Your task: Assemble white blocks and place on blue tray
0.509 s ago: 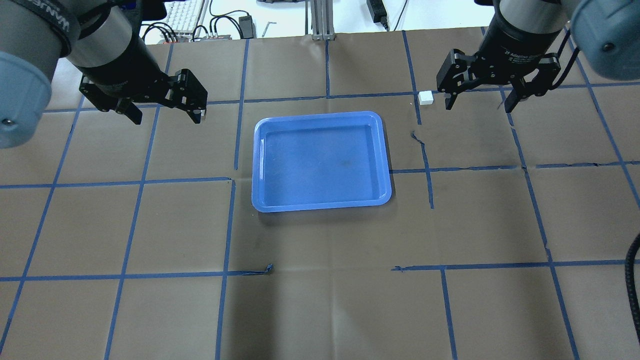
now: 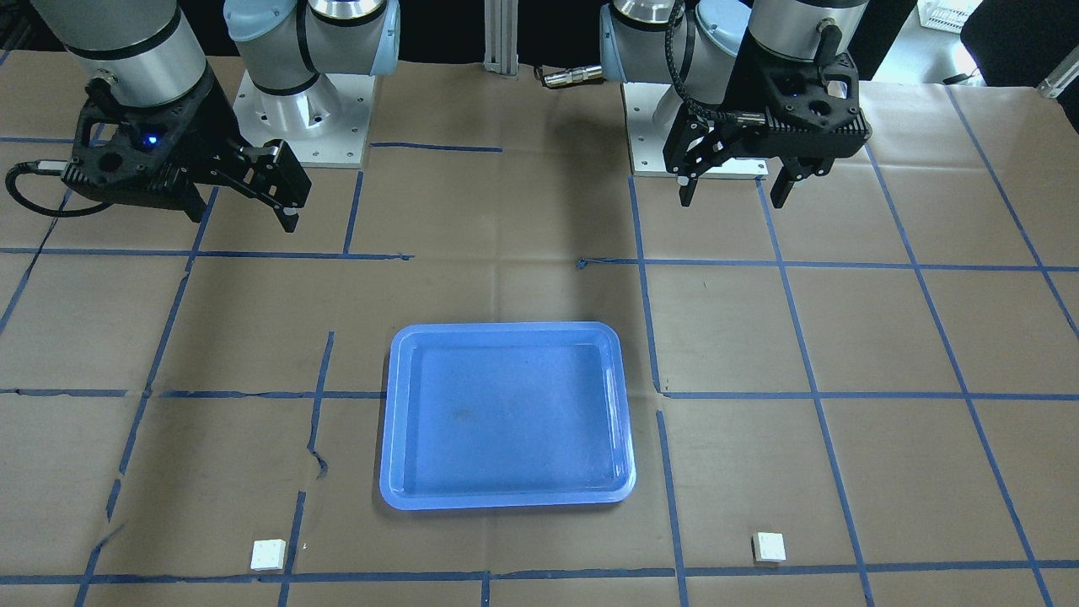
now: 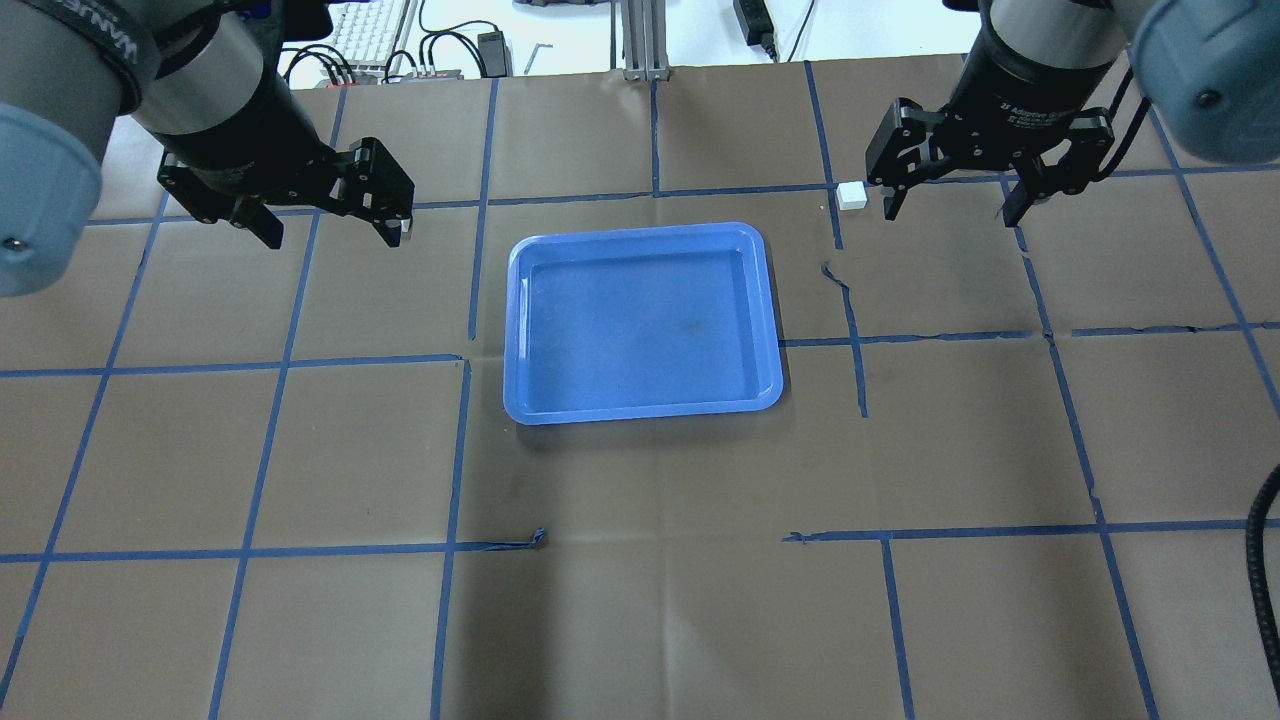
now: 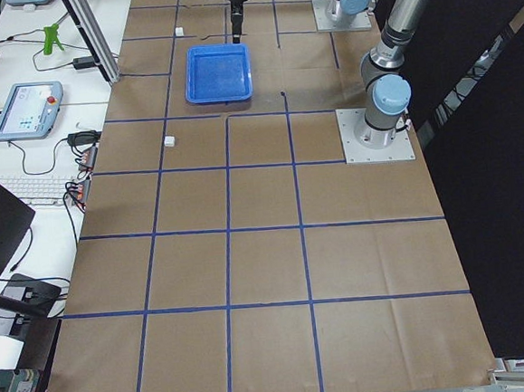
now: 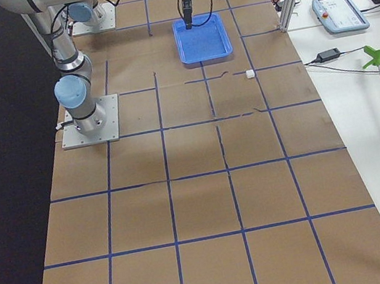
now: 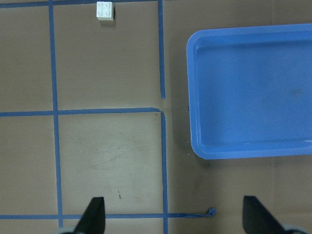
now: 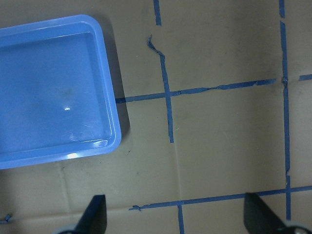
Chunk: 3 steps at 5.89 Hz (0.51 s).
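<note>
Both gape empty, left gripper (image 3: 330, 230) and right gripper (image 3: 950, 208); studded square blocks (image 2: 268, 554) beyond them, one half-hidden overhead; glossy rounded tray (image 3: 640, 320) between.

Blue tray (image 3: 640, 330) at ctr of table (image 3: 640, 600). L gripper (image 3: 330, 226) & R gripper (image 3: 952, 207) hang either side, jaws spread wide. White block (image 3: 851, 195) lies just beside R gripper, apart from tray.

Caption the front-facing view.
Open left gripper and right gripper hover; two small white studded bricks lie outside shallow blue plastic tray.
</note>
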Available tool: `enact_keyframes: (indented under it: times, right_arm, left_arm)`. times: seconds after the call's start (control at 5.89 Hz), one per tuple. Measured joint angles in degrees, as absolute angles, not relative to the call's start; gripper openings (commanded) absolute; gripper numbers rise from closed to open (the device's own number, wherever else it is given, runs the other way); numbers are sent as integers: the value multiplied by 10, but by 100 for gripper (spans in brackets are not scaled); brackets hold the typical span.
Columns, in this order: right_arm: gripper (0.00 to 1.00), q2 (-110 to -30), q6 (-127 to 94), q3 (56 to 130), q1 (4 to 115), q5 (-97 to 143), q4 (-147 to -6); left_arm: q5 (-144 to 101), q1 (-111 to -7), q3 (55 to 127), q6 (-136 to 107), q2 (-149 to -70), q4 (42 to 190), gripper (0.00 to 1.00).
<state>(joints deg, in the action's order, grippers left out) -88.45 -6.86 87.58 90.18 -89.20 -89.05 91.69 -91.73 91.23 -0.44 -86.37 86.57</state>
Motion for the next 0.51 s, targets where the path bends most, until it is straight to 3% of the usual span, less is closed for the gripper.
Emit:
enact_keyframes:
  times: [0.51]
  right_arm:
    - [100,-878,-59,883,902,-891,-897]
  left_arm:
    - [917,-917,912,-4,-864,866,99]
